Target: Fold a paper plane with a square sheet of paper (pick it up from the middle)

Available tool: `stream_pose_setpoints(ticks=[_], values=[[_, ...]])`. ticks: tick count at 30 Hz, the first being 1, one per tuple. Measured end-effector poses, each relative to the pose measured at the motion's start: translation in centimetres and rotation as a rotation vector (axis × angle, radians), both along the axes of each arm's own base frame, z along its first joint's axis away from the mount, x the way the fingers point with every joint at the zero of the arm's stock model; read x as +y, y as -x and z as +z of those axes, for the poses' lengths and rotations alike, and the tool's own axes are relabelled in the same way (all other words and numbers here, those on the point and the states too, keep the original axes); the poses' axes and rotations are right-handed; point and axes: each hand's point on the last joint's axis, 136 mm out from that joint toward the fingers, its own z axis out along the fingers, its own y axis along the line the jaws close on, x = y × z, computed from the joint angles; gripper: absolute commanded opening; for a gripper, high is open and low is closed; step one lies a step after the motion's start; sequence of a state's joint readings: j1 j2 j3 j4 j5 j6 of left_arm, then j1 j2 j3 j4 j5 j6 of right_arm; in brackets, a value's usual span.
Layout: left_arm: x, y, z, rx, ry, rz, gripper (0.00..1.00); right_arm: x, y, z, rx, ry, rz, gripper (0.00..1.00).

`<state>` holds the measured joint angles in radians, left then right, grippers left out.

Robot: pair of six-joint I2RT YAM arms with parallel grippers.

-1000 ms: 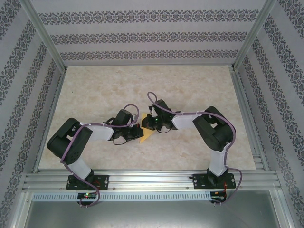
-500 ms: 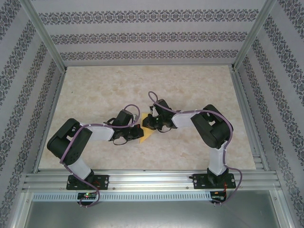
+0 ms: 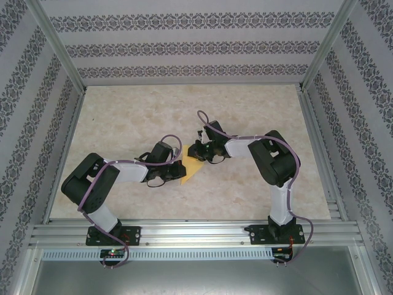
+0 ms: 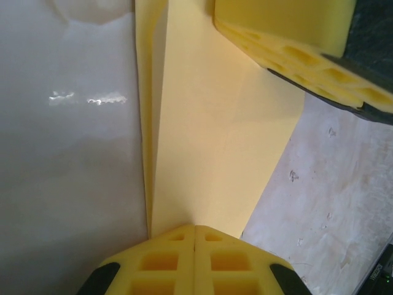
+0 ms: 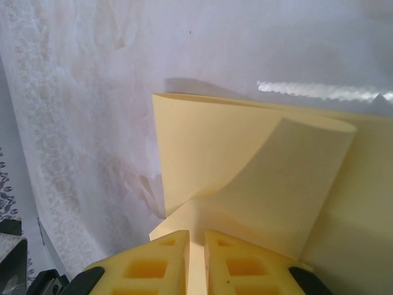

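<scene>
The square sheet of paper (image 3: 192,167) lies partly folded on the table between my two grippers, a yellow wedge with its point towards the near side. My left gripper (image 3: 178,170) is shut, its closed tips (image 4: 195,228) resting on the near end of the paper (image 4: 215,135), beside a long crease. My right gripper (image 3: 198,152) sits at the far end of the sheet. Its jaws (image 5: 196,236) stand a narrow slit apart, with paper showing in the gap. A flap of the paper (image 5: 233,160) curls up in front of them. One of the right gripper's fingers (image 4: 288,52) crosses the top of the left wrist view.
The marbled tabletop (image 3: 135,117) stretches out round the paper. Patterned walls (image 3: 184,46) and aluminium frame posts (image 3: 319,132) close it in at the back and sides. The rail (image 3: 196,233) with both arm bases runs along the near edge.
My right gripper has drawn back towards the far side and its jaws have parted a little, baring more of the yellow paper. The left gripper has stayed put, shut.
</scene>
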<state>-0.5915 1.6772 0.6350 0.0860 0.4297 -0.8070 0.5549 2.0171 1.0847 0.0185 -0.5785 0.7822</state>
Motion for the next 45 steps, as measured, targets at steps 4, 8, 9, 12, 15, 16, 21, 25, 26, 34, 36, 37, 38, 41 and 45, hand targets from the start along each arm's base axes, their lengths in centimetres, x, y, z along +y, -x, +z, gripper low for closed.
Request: stream_pose_setpoints(ticks=[4,8,9,12,15,16,21,25,26,34,36,37,38,41,45], values=[[0.0,-0.1,0.0,-0.009,-0.003,-0.002,0.00,-0.3,-0.7,0.1,0.001,-0.003,-0.008,0.17],[0.0,-0.1,-0.1,-0.011,-0.004,-0.003,0.00,-1.3,-2.3,0.1,-0.021,0.014,-0.043,0.17],[0.0,-0.1,-0.1,-0.012,-0.004,-0.005,0.00,-1.6,-2.7,0.1,-0.024,0.017,-0.053,0.17],[0.0,-0.1,-0.1,-0.013,-0.004,-0.005,0.00,-2.2,-3.8,0.1,-0.030,0.025,-0.075,0.17],[0.0,-0.1,-0.1,-0.015,-0.005,-0.008,0.00,-2.3,-4.0,0.1,-0.021,0.029,-0.079,0.18],[0.0,-0.1,-0.1,-0.015,-0.005,-0.008,0.00,-2.3,-4.0,0.1,-0.019,0.030,-0.079,0.18],[0.1,-0.1,-0.1,-0.017,-0.006,-0.010,0.00,-2.5,-4.7,0.1,-0.014,0.037,-0.091,0.18],[0.0,-0.1,-0.1,-0.017,-0.006,-0.011,0.00,-3.2,-5.7,0.1,-0.020,0.038,-0.114,0.18],[0.0,-0.1,-0.1,-0.017,-0.006,-0.011,0.00,-3.4,-6.0,0.1,-0.021,0.037,-0.120,0.18],[0.0,0.0,-0.1,-0.017,-0.006,-0.011,0.00,-4.7,-8.5,0.6,-0.047,0.046,-0.164,0.19],[0.0,0.0,-0.1,-0.017,-0.007,-0.011,0.00,-5.0,-9.2,1.1,-0.067,0.056,-0.171,0.20],[0.0,0.0,-0.1,-0.018,-0.007,-0.012,0.00,-5.3,-9.6,1.3,-0.075,0.060,-0.176,0.20],[0.0,0.0,-0.1,-0.019,-0.007,-0.013,0.00,-5.3,-9.7,1.6,-0.082,0.062,-0.177,0.20],[0.0,-0.1,-0.1,-0.019,-0.007,-0.013,0.00,-5.6,-9.6,3.0,-0.102,0.061,-0.175,0.20],[0.0,-0.1,-0.1,-0.019,-0.007,-0.013,0.00,-5.1,-8.1,6.3,-0.156,0.026,-0.155,0.14]])
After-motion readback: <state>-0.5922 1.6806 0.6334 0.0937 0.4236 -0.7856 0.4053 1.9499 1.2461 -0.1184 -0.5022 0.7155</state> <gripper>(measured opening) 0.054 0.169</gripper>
